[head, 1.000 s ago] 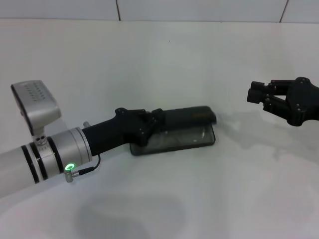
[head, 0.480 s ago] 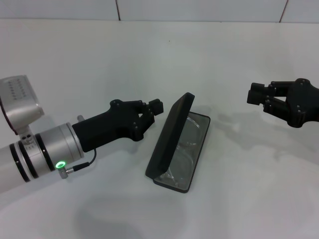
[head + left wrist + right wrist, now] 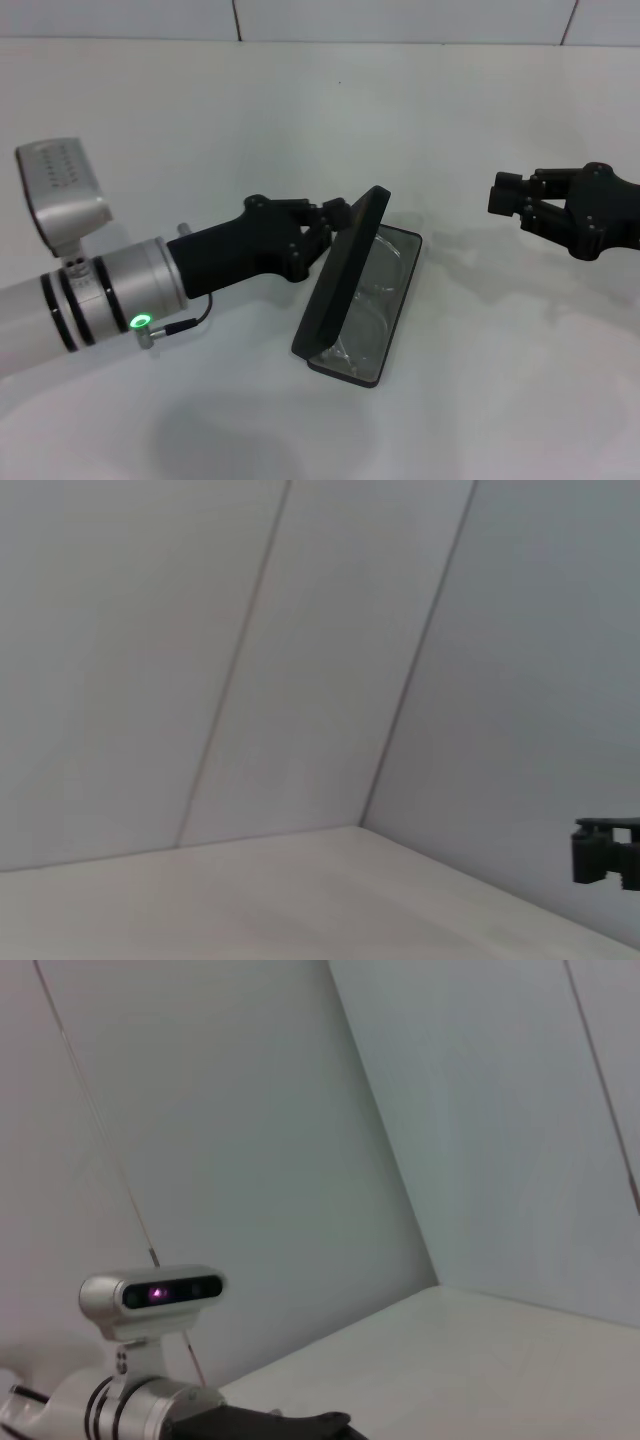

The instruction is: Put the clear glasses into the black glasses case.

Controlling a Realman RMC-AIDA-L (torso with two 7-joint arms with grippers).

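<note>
The black glasses case [image 3: 362, 300] lies on the white table [image 3: 300, 120], set at a diagonal in the head view. Its lid [image 3: 342, 270] stands raised at a steep angle along the edge nearest the left arm. The clear glasses [image 3: 372, 298] rest inside the lower tray, on the grey lining, visible as faint transparent outlines; they appear fully seated below the rim, though exact seating is hard to confirm.

The left gripper [image 3: 338, 214] is at the upper outer face of the lid, touching it or just beside it. Its fingers [image 3: 330, 212] appear drawn close together, with nothing clamped between them. The left wrist view shows only wall panels, the table surface and the far gripper, so it gives no check on this contact.

The right gripper [image 3: 507, 194] hovers well apart from the case, above the table on the robot's right side. Its fingers are almost together, slightly apart. It holds nothing visible.

Step in hand, by judgement: insertion is done and lid closure is the remaining action. The next move calls for the left gripper to press the lid over and down toward the tray. The case is unrestrained and may slide under a sideways push, so the force should be directed downward.
</note>
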